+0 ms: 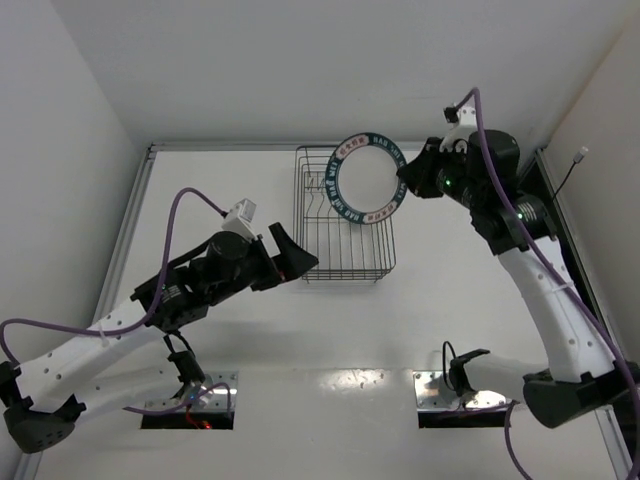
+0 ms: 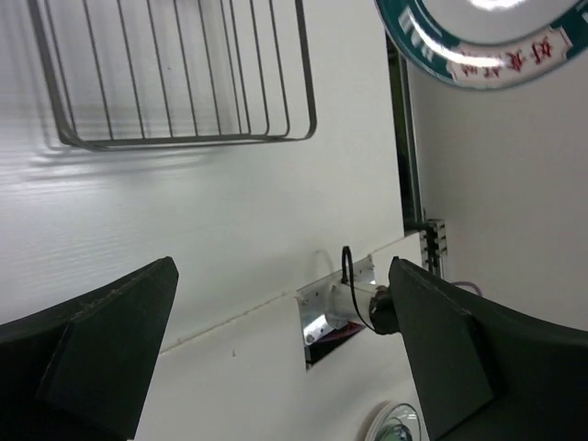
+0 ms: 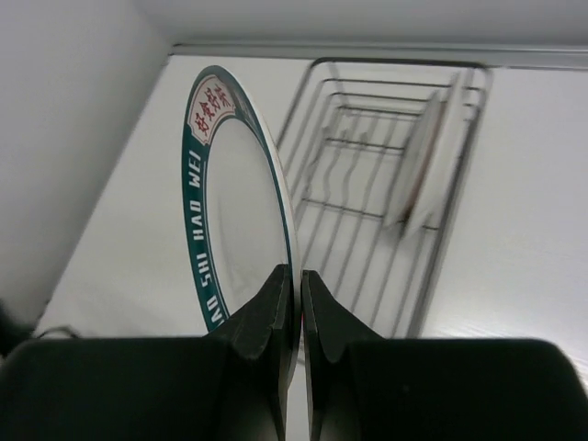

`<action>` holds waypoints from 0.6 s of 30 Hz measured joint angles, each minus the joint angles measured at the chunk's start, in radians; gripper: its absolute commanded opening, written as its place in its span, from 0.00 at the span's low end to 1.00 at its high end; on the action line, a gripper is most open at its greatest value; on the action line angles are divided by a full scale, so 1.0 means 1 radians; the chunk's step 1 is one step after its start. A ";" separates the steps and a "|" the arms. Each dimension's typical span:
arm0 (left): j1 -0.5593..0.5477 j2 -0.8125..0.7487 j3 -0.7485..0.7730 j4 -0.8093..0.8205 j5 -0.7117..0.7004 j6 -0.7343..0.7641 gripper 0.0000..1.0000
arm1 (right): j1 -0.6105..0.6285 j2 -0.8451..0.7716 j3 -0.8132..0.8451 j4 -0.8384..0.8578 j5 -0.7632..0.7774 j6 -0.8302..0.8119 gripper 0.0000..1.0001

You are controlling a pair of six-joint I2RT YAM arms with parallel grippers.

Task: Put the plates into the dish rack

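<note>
The white plate with the blue-green lettered rim band hangs with its face tilted up above the far end of the dark wire dish rack. My right gripper is shut on its right rim. In the right wrist view the fingertips pinch the plate's edge, and two other plates stand upright between the prongs of the rack. My left gripper is open and empty, just left of the rack's near corner. Its view shows the rack and the held plate.
White walls close in the table on the left, back and right. Two metal base plates with cut-outs sit at the near edge. The right arm's base shows between my left fingers.
</note>
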 measured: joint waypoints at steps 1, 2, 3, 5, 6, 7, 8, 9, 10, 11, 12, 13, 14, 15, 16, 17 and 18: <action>0.000 -0.002 0.018 -0.024 -0.017 0.006 0.99 | 0.007 0.029 0.023 -0.003 0.048 -0.005 0.00; 0.000 -0.003 0.035 -0.050 -0.033 0.012 0.99 | 0.016 0.066 0.055 -0.012 0.114 -0.011 0.00; 0.000 -0.006 0.056 -0.078 -0.050 0.020 0.99 | 0.024 0.101 0.081 -0.014 0.169 -0.018 0.00; 0.000 -0.014 0.095 -0.124 -0.085 0.037 0.99 | 0.045 0.189 0.137 -0.024 0.282 -0.032 0.00; 0.000 -0.019 0.115 -0.151 -0.104 0.047 0.99 | 0.055 0.230 0.159 -0.024 0.329 -0.039 0.00; 0.000 -0.022 0.135 -0.179 -0.122 0.059 0.99 | 0.066 0.275 0.187 -0.037 0.380 -0.046 0.00; 0.000 -0.025 0.156 -0.202 -0.142 0.069 0.99 | 0.078 0.327 0.220 -0.053 0.427 -0.055 0.00; 0.000 -0.025 0.179 -0.229 -0.162 0.083 0.99 | 0.091 0.378 0.264 -0.079 0.473 -0.064 0.00; 0.000 -0.025 0.196 -0.246 -0.178 0.093 0.99 | 0.104 0.433 0.317 -0.101 0.515 -0.074 0.00; 0.000 -0.024 0.211 -0.262 -0.197 0.103 0.99 | 0.118 0.492 0.377 -0.126 0.559 -0.082 0.00; 0.000 -0.023 0.223 -0.281 -0.216 0.113 0.99 | 0.131 0.550 0.438 -0.150 0.594 -0.091 0.00; 0.000 -0.019 0.233 -0.300 -0.235 0.123 0.99 | 0.142 0.607 0.508 -0.175 0.627 -0.101 0.00; 0.000 -0.014 0.240 -0.314 -0.251 0.133 0.99 | 0.153 0.661 0.566 -0.185 0.658 -0.109 0.00; 0.000 -0.010 0.242 -0.328 -0.266 0.141 0.99 | 0.165 0.719 0.633 -0.203 0.692 -0.118 0.00; 0.000 -0.006 0.243 -0.341 -0.279 0.150 0.99 | 0.174 0.763 0.680 -0.214 0.715 -0.127 0.00; 0.000 0.001 0.243 -0.353 -0.292 0.159 0.99 | 0.182 0.811 0.731 -0.230 0.741 -0.133 0.00; 0.000 0.008 0.243 -0.365 -0.302 0.167 0.99 | 0.188 0.843 0.763 -0.240 0.758 -0.137 0.00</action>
